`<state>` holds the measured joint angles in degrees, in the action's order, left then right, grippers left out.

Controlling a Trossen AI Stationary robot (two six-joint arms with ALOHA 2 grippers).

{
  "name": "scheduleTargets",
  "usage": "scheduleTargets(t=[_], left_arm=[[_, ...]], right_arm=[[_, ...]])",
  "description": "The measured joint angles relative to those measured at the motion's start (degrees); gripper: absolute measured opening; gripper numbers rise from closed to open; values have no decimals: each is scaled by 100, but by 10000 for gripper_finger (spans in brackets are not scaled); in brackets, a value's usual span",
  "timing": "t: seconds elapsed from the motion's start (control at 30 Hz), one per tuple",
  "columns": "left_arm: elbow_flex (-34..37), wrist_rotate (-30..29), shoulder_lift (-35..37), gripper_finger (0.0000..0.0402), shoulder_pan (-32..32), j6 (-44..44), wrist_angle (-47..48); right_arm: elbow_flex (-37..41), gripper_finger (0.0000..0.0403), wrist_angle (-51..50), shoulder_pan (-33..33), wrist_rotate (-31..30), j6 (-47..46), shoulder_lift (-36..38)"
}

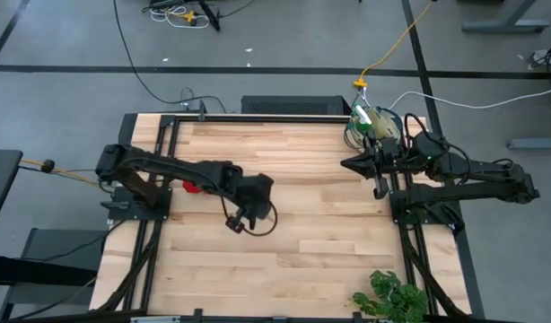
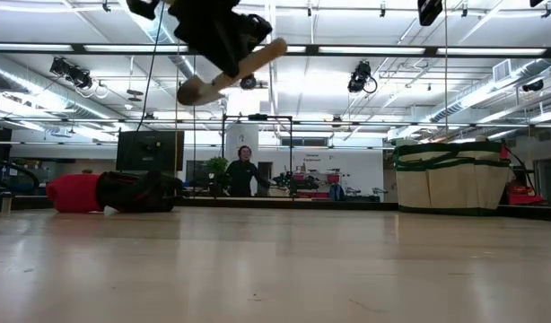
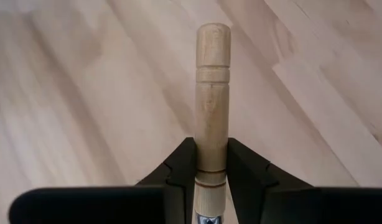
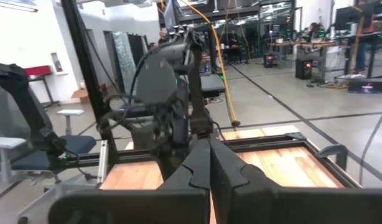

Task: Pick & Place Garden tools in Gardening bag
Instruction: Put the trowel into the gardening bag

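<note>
- The red-and-black glove (image 1: 193, 187) lies on the wooden surface (image 1: 293, 242) near the left side, just beside the left arm.
- The left tool (image 3: 211, 163) is raised above the middle of the surface. Its two fingers are partly closed around a wooden handle (image 3: 212, 93), which sticks out forward between them. In the low view the handle (image 2: 231, 72) is tilted, high over the surface. The metal end of this garden tool is hidden, so I cannot tell which one it is.
- The right tool (image 4: 209, 163) waits at the right edge of the surface, its fingers pressed fully together and holding nothing.
- The gardening bag (image 2: 450, 177) stands upright at the far right corner, well apart from the left tool.
- A leafy green plant (image 1: 392, 296) is at the near right corner.
</note>
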<state>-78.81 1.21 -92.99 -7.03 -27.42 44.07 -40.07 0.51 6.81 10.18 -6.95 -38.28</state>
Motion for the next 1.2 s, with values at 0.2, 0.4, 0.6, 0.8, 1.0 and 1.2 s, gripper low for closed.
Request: scheduleTargets(t=[0.2,0.4,0.6,0.8,1.0,1.2], left_arm=[[0,-11,384,75,328,295,-57],[0,-8,537,74,622,439,-253],[0,312,546,75,862,733,-1149],[0,484,546,74,1121,1206,-2320],[0,674,546,75,1368,1636,-3208],[0,680,546,74,1498,1838,-3780]], right_arm=[[0,0,37,2,-77,185,-2],[0,0,48,2,-76,193,-2],[0,0,325,2,-77,299,-2],[0,0,655,0,-175,350,0],[0,0,722,1,-331,443,0],[0,0,719,1,-459,442,0]])
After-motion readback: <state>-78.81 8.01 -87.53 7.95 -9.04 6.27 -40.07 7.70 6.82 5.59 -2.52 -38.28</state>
